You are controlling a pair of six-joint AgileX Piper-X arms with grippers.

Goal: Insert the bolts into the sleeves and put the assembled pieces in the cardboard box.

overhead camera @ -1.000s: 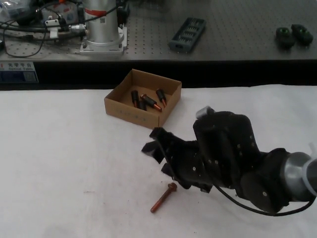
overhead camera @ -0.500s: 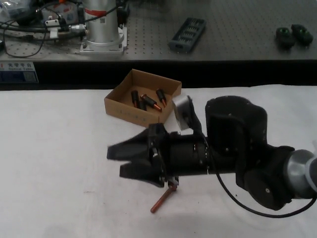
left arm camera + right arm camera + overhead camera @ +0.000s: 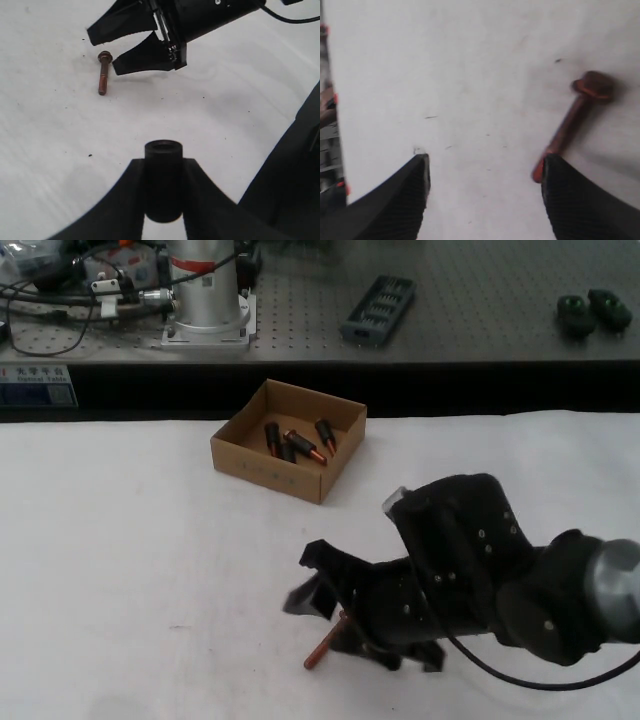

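Right end effector (image 3: 485, 170): open wide, holds nothing; one finger (image 3: 570, 200) is just beside the bolt (image 3: 572, 122).
Left end effector (image 3: 162, 167): pinches one black sleeve (image 3: 162, 187).
Count: one loose bolt, one sleeve, four done pieces (image 3: 297, 443), one cardboard box (image 3: 262, 462).
Bolt: flat on the white surface (image 3: 120, 540), on the arms' side of the cardboard box.
Done pieces: inside the cardboard box.
Change: the right end effector has swung back and down to the bolt.

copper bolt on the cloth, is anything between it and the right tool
Nothing visible. The bolt lies bare on the white cloth, just beside one finger of the open right tool.
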